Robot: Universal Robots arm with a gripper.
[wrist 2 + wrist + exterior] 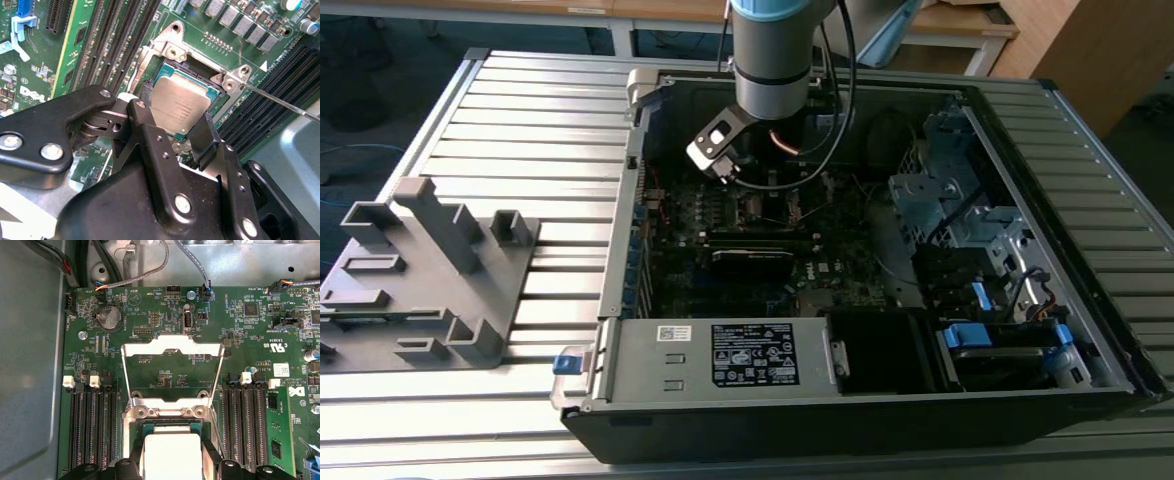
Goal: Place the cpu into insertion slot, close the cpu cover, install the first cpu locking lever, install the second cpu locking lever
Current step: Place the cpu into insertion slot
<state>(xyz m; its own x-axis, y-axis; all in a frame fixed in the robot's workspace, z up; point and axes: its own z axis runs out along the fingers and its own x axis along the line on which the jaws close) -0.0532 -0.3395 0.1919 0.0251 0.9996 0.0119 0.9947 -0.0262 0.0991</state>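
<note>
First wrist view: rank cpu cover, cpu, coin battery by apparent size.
1. cpu cover, the raised open frame: largest.
2. cpu: cut off at the picture edge and nearest the camera, so less sure.
3. coin battery: smallest.

I see a table [520, 120] of pale grey ribbed metal slats spanning the exterior view, catching soft, even light. Beyond its far edge stand white-legged wooden desks [961, 25], with a light wooden cabinet [1101, 55] at the exterior view's right. At the exterior view's left, a dark blue-grey floor [380, 60] shows past the table's edge.
</note>
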